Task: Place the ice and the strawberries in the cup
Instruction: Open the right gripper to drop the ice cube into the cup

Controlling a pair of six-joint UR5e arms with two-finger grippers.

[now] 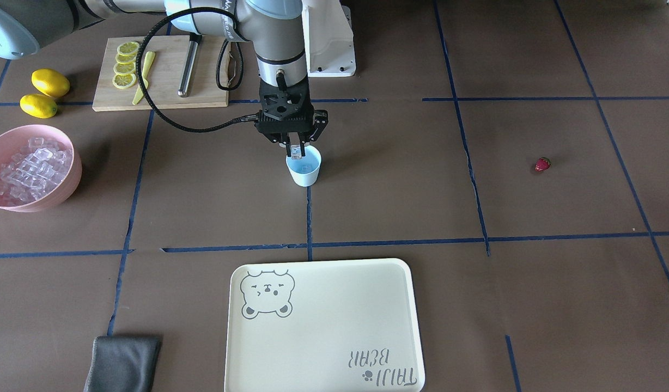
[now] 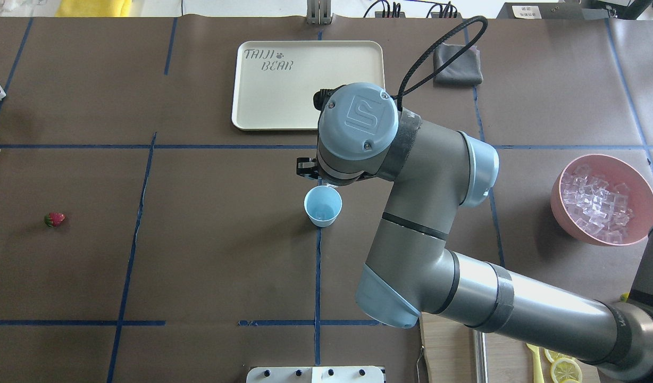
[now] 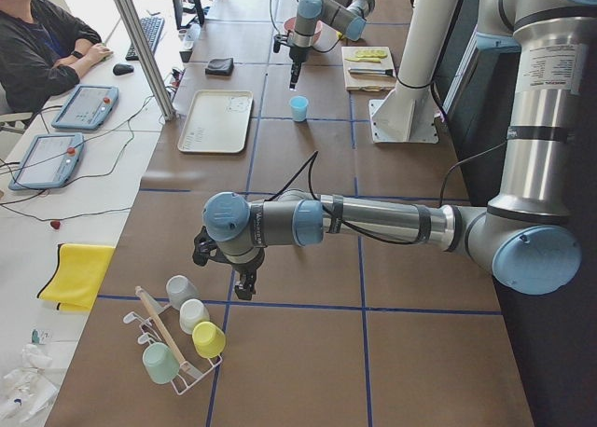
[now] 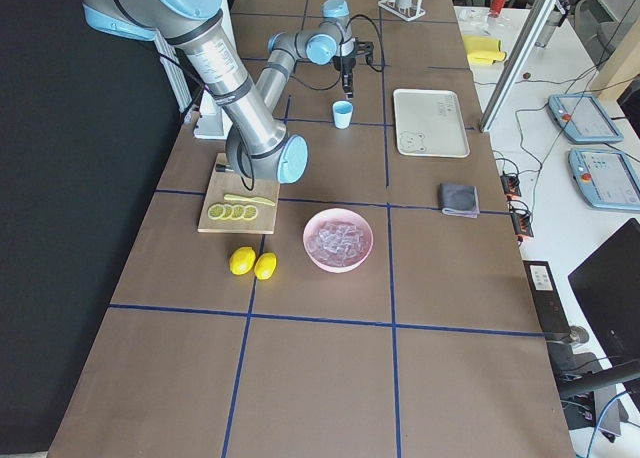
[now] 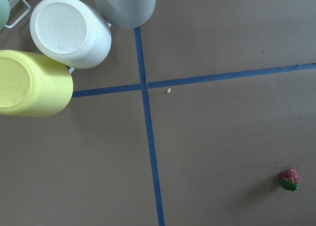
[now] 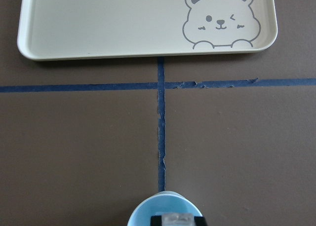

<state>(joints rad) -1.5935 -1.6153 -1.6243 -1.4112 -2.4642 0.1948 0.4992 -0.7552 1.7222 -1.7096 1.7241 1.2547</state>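
The light blue cup stands upright mid-table, also in the overhead view. My right gripper hangs just above the cup's rim, shut on one clear ice cube. The cube and cup rim show at the bottom of the right wrist view. More ice fills the pink bowl. The strawberry lies alone on the table, far from the cup, and shows in the left wrist view. My left gripper hovers beside a cup rack; I cannot tell whether it is open or shut.
A cream bear tray lies beyond the cup. A cutting board with lemon slices and a knife, two lemons and a grey cloth lie on my right side. A rack of upturned cups stands near my left gripper.
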